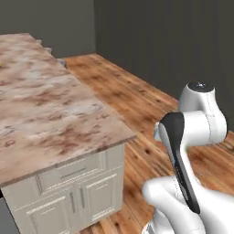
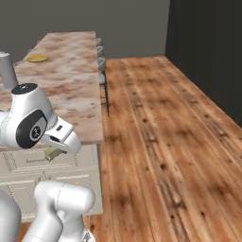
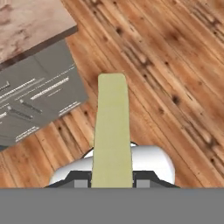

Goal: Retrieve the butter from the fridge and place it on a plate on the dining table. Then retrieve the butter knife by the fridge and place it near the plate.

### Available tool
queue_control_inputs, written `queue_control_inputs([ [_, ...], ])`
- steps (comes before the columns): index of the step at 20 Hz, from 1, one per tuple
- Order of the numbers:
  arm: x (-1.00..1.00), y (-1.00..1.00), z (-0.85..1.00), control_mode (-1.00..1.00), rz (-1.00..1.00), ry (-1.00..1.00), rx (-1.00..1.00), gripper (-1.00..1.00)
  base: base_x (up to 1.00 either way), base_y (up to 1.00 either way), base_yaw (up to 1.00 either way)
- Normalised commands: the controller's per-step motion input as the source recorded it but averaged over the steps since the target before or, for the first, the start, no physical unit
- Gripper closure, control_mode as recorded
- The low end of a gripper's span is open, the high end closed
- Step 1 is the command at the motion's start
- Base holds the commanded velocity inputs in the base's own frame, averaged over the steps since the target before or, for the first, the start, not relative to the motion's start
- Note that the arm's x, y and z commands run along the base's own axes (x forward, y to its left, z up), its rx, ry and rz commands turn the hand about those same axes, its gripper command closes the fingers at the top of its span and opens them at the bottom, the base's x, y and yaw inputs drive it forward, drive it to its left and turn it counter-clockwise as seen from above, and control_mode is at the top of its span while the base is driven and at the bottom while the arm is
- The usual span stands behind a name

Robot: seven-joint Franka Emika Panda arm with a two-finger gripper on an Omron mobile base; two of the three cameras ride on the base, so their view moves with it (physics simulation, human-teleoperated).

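My gripper (image 3: 112,180) is shut on the butter (image 3: 112,131), a pale yellowish stick that juts out from between the fingers over the wooden floor. From the right base view, the butter (image 2: 53,153) hangs under my hand, in front of the cream cabinet's top drawer. The plate (image 2: 38,58), with its yellow rim, lies far back on the long marbled top of the dining table (image 2: 75,47). A sliver of the plate's yellow (image 1: 1,65) shows at the picture's left edge.
A marbled counter (image 1: 50,123) on cream cabinets (image 1: 73,192) stands close to my left, its corner near my hand. Wooden floor (image 2: 165,142) stretches to the right up to a dark wall. Chairs (image 2: 100,61) line the table's right side. A grey upright cylinder (image 2: 6,71) stands on the counter.
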Motion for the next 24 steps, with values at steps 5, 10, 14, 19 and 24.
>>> queue_control_inputs([
  [5, 0.00, 0.00, 0.00, 1.00, 0.00, 0.00, 0.00, 1.00, 0.33, -0.11, 0.82],
  [10, 0.00, 0.00, 0.00, 1.00, 0.00, 0.00, 0.00, 1.00, -0.11, 0.63, 0.42],
  [14, 0.00, 0.00, 0.00, 1.00, 0.00, 0.00, 0.00, 1.00, 0.01, -0.12, 0.39],
  [19, 0.00, 0.00, 0.00, 1.00, 0.00, 0.00, 0.00, 1.00, 0.03, -0.96, 0.18],
  [24, 0.00, 0.00, 0.00, 1.00, 0.00, 0.00, 0.00, 1.00, 0.00, -1.00, -0.03],
])
